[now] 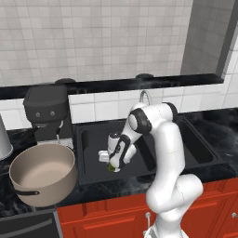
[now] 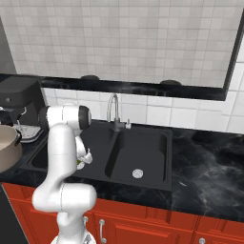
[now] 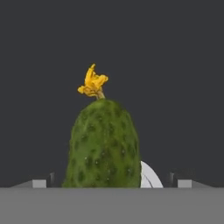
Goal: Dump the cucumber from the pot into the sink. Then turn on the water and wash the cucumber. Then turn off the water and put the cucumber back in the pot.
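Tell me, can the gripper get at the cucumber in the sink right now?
Probably yes. The gripper is open and low in the sink's left basin, and the hand view shows the cucumber right between the fingertips with nothing blocking it.

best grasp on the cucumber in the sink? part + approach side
Probably mid-body, straight down from above. The cucumber lies flat on the sink floor, flower tip pointing away; the open gripper already straddles it, one finger on each long side, so it would close across the narrow width.
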Robot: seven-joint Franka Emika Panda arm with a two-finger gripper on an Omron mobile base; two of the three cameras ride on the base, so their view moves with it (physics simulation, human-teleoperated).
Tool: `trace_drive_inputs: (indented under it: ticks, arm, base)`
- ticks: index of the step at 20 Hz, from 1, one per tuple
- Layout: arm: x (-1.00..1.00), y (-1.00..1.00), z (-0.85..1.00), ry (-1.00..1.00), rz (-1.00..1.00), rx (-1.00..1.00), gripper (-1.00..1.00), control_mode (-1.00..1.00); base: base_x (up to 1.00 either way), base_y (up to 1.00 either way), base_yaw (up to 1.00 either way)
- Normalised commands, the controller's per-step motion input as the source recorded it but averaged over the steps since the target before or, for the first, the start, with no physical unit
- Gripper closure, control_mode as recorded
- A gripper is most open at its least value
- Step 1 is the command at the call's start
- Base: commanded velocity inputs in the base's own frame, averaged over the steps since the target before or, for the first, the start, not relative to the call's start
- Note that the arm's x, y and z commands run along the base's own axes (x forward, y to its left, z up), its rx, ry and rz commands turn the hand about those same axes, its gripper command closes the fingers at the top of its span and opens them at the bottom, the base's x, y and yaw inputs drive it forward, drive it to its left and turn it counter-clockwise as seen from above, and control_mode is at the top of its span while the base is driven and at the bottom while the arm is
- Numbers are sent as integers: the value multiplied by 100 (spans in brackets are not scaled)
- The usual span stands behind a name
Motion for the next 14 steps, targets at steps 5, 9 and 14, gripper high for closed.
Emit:
trace_drive_inputs:
  ticks: [5,9,14]
  arm:
    - [8,6,-19,0,0,0,-100,-100]
    - [0,6,-18,0,0,0,100,-100]
    - [-1,0,-6,-4,0,0,100,-100]
  base:
    - [0,0,0]
    - [0,0,0]
    - [0,0,0]
